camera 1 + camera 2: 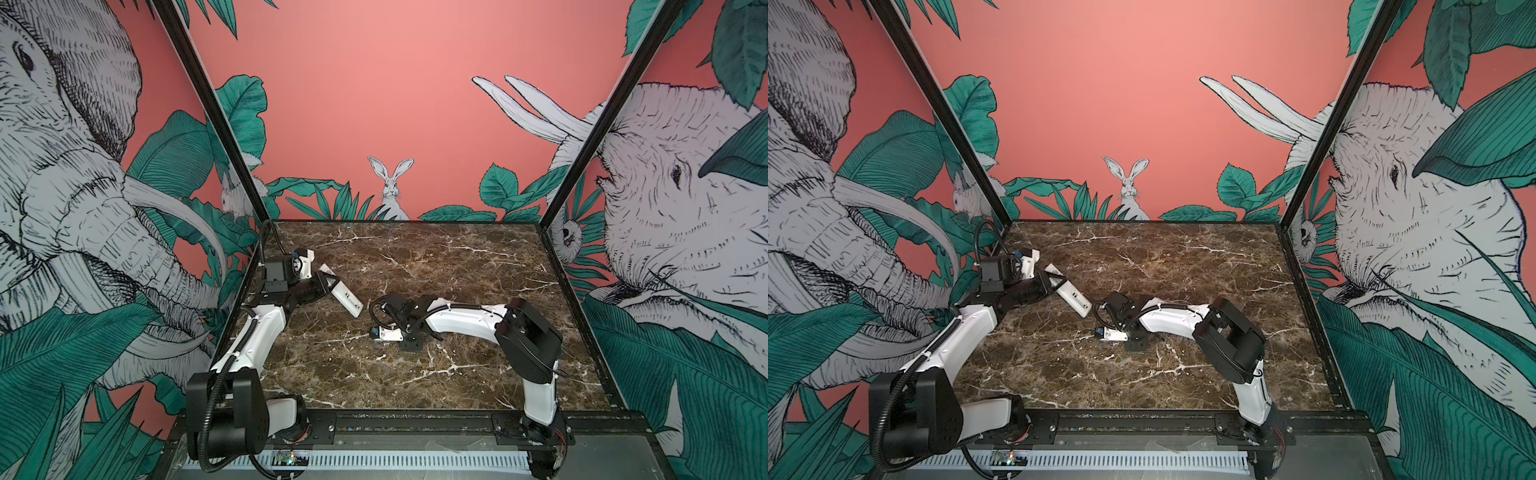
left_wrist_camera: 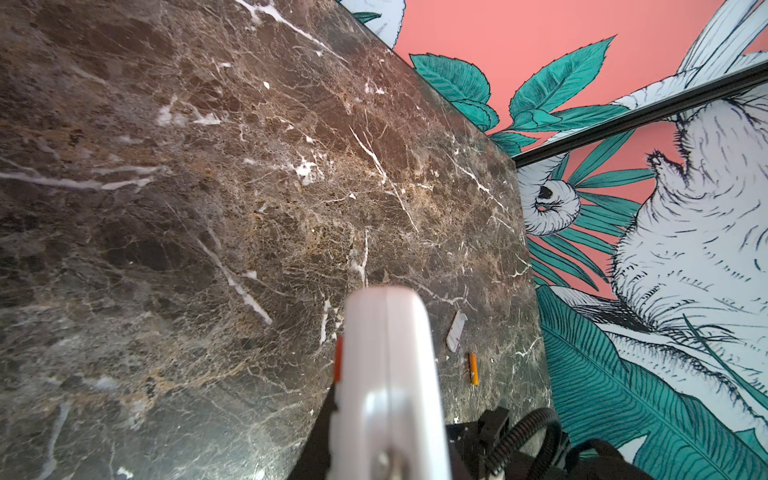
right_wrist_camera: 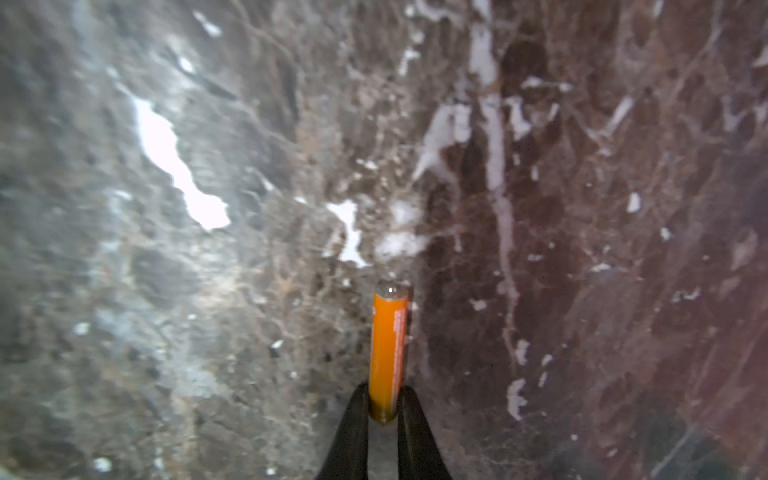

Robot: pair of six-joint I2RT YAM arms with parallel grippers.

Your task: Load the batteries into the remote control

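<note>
Brown marble tabletop (image 1: pixel 457 257), pink mural walls (image 1: pixel 374 104), left gripper (image 1: pixel 327 286) clamping remote control (image 1: pixel 347 300), right gripper (image 3: pixel 384 409) pinching battery (image 3: pixel 388 340).

Remote control (image 2: pixel 388 374) blurred, cut by frame edge in left wrist view; one end of battery (image 3: pixel 388 345) visible between right tool's fingers; tabletop (image 3: pixel 166 291) behind it blurred.

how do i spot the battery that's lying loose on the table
In the left wrist view, find the marble table and its right edge. A white cover lies flat there, with the loose battery just beside it, not touching. It is a thin orange cylinder that nothing holds; the other battery is pinched in the right gripper.
</note>
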